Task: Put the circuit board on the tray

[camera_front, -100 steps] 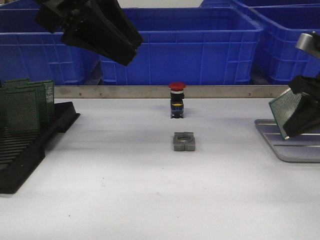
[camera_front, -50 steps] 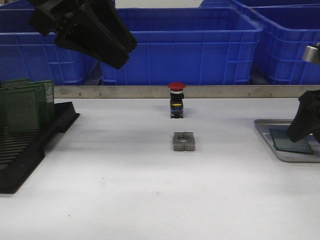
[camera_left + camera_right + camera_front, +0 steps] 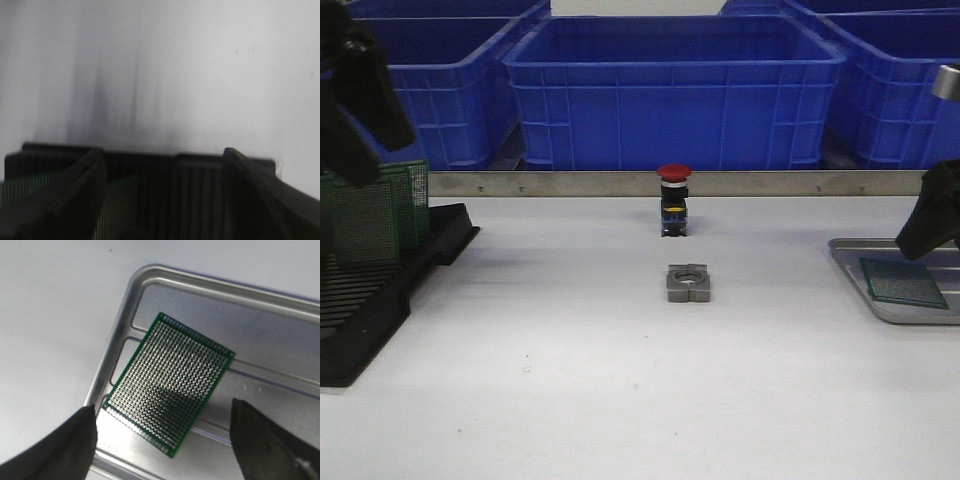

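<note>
A green perforated circuit board [image 3: 904, 283] [image 3: 169, 383] lies flat in the silver tray [image 3: 850, 262] [image 3: 210, 290] at the right edge of the table. My right gripper [image 3: 930, 215] [image 3: 162, 415] hovers just above it, open, its black fingers [image 3: 60, 447] spread on either side of the board without touching it. At the far left, my left gripper [image 3: 350, 100] [image 3: 162, 157] hangs open over the black slotted rack [image 3: 380, 290] [image 3: 150, 165], which holds more green boards [image 3: 370, 205] standing upright. Nothing is between its fingers.
A red-capped push button [image 3: 674, 200] stands at the table's middle back, with a grey metal nut-like block [image 3: 688, 283] in front of it. Large blue plastic bins [image 3: 670, 90] line the back behind a metal rail [image 3: 650, 183].
The right gripper lowered the board into the tray, let go and rose a little, open. The left arm swung down and left to over the rack.
</note>
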Tool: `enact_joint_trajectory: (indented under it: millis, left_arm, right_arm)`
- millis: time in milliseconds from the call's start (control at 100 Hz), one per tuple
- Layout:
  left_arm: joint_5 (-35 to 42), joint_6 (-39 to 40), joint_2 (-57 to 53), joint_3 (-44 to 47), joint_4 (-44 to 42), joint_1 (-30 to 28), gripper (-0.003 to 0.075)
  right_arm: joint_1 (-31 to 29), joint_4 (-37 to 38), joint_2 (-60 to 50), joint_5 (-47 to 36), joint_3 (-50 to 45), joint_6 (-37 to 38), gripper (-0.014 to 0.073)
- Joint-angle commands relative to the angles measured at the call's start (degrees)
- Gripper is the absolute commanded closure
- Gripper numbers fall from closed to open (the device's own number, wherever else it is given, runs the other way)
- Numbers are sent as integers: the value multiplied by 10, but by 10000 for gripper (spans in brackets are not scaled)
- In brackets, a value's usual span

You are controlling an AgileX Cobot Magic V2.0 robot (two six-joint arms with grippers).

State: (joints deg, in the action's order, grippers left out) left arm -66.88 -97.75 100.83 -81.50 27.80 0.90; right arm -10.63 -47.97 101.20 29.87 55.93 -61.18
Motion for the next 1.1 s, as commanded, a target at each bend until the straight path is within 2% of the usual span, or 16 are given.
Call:
enact_joint_trajectory:
  millis: [0,300,500,870,960,1090]
  left_arm:
    - [8,13,-27,-17,-34,-18,260]
    - [11,29,-25,-17,-55,-90,261]
    - [53,29,-11,-17,-79,-91,260]
    - [54,30,50,-17,-81,-91,267]
    - [44,30,54,-17,-81,-91,337]
    - [36,30,54,-17,-81,-91,528]
  right_arm:
    - [-4,-10,-29,-4,16,-3,25]
    - [-4,-10,-29,-4,16,-3,25]
    - [-4,-10,-29,1,16,-3,25]
    - [-4,-10,-29,-3,16,-3,25]
    - [-4,-10,-29,-6,16,-3,25]
    - [-4,-10,-29,-11,16,-3,25]
